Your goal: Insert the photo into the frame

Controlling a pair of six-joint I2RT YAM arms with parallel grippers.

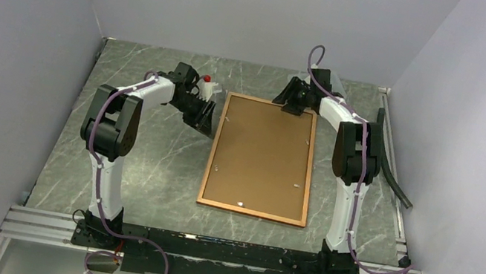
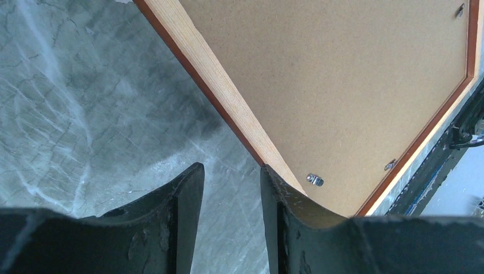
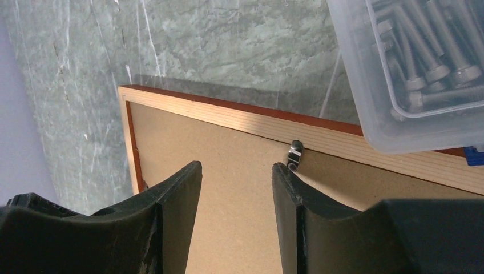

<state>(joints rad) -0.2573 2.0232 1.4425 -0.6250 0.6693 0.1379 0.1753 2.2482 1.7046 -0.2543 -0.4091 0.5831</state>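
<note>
Brown fibreboard faces up. The frame (image 1: 214,148) lies pane-down near the middle of the counter (image 1: 144,165), one short side toward the counter's far edge. The backing board (image 1: 263,156) is seated inside its reddish wooden border. The photo shows in none of the views, and I cannot tell whether it sits under the board or lies elsewhere.

The left end effector (image 2: 228,171) hovers low just beside the frame's long side that faces the counter's left edge, toward the far end of that side. It is released, with only bare counter showing between its fingers. The right end effector (image 3: 237,168) hangs over the frame's far short side, also released and grasping nothing, with board showing in the gap. One of its fingertips is just beside a small metal turn-clip (image 3: 295,155); contact cannot be made out. A clear box of bolts (image 3: 399,68) stands close beyond that side of the frame.

The step in hand looks like work on the retaining clips at the back. This clip seems to reach from the rail onto the board, so it probably pins the board down. If the print is not yet inside, the next move calls for a sideways fingertip nudge to swing the tab off the board. That nudge should avoid bearing down on the pane or knocking the box, and the remaining clips need the same before the board can be lifted.
</note>
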